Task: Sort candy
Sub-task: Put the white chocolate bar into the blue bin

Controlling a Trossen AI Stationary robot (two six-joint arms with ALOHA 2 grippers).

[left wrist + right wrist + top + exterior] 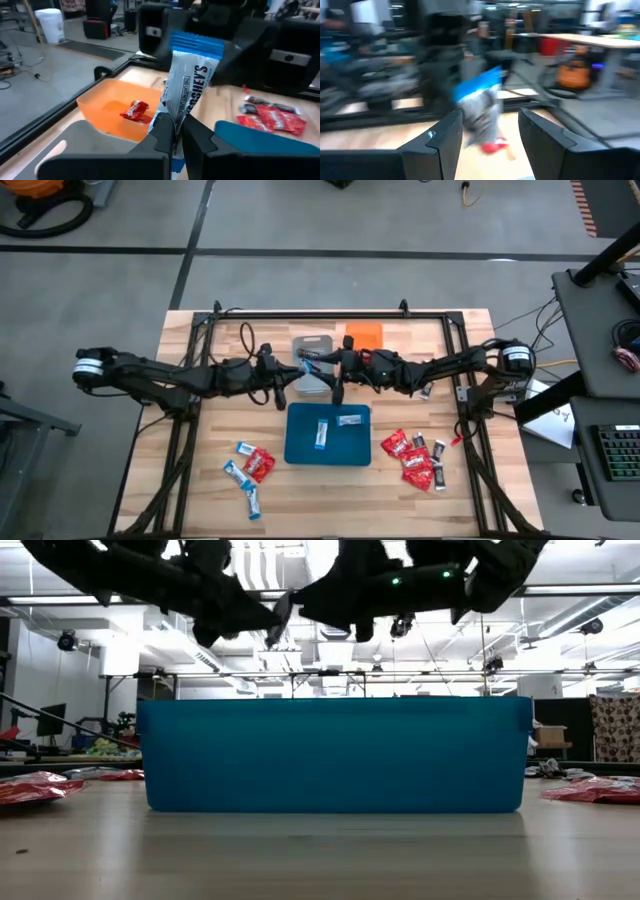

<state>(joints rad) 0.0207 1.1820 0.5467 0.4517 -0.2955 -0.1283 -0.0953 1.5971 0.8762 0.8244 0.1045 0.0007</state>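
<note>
The left gripper [174, 137] is clamped on the lower end of a blue-and-white bar [187, 85], which stands up from its fingers with the blue crimped end on top. I judge that the step in hand is to pass this bar to the right gripper; in the blue tray [328, 434] two bars of the same kind already lie. To do it well, the grip should stay firm, because only the wrapper's end is pinched and the bar can swing; the left arm should hold it steady between the right gripper's fingers until they close on it, before letting go.

The bar has a silver-white wrapper with printed letters and blue ends, thin and a little creased.

The right gripper [487, 135] has its fingers apart, facing the same bar just ahead of it; both arms meet above the grey tray [312, 376].

Farther off, the orange tray [107, 107] holds one red packet [136, 111]. More candy lies on the table [200, 480]: a mixed pile [250, 468] beside the left of the blue tray and another [415, 458] beside its right
</note>
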